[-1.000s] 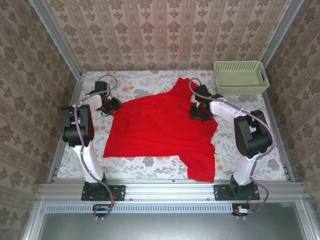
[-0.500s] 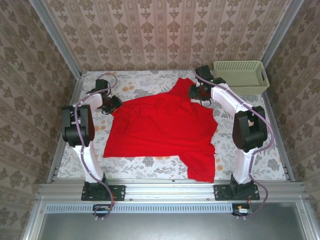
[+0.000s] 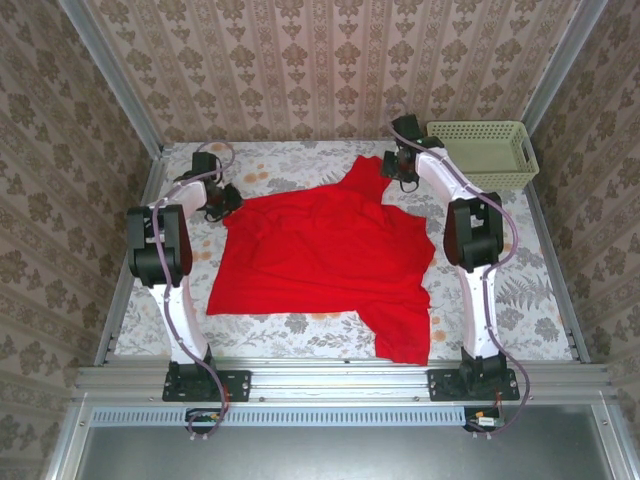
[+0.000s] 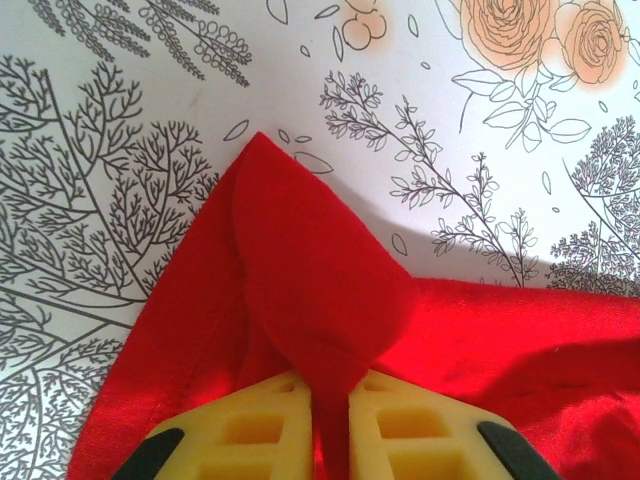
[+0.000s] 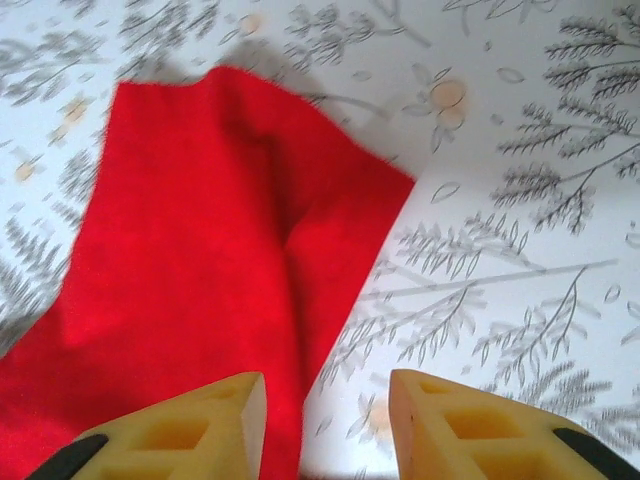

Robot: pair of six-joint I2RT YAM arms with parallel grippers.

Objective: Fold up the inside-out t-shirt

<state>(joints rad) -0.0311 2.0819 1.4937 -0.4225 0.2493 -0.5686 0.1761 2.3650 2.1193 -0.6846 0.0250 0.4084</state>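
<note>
A pale green basket with slotted walls sits upright in the far right corner of the table, close against the back wall. The tablecloth under it is white, printed with grey branches, ferns and peach roses. Beige damask wallpaper covers the three walls around, and a ribbed metal rail runs along the near edge.

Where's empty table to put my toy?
The biggest bare patch of table lies between the right arm and the right rail, nearer than the basket. A smaller one sits along the back wall, beside the left gripper. The t-shirt fills the middle.
</note>
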